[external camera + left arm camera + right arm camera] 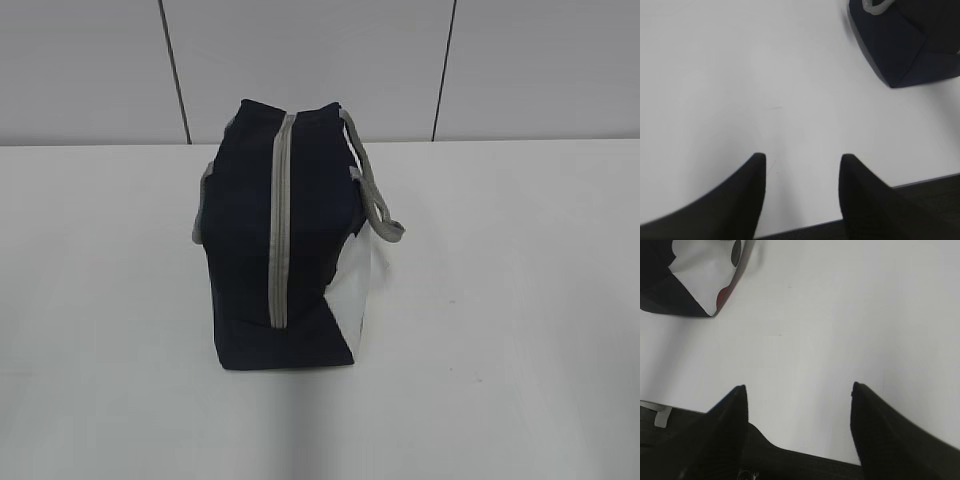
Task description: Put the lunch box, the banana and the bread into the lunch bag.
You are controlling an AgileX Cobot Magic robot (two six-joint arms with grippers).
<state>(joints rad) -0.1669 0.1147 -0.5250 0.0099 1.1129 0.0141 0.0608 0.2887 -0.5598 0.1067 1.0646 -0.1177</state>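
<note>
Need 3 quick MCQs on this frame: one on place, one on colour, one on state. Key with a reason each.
1. Where does the lunch bag stand on the table?
A. near the middle
B. at the far right edge
C. hanging off the front edge

2. What colour is the zipper?
A. red
B. grey
C. yellow

3. How is the left gripper?
A. shut on the bag's handle
B. shut on nothing
C. open, holding nothing

Key: 1 A, bare table lies on both sides of the bag. 2 B, a grey strip runs along the navy top. 3 C, its jaws stand apart over bare table; the right gripper is likewise open.
</note>
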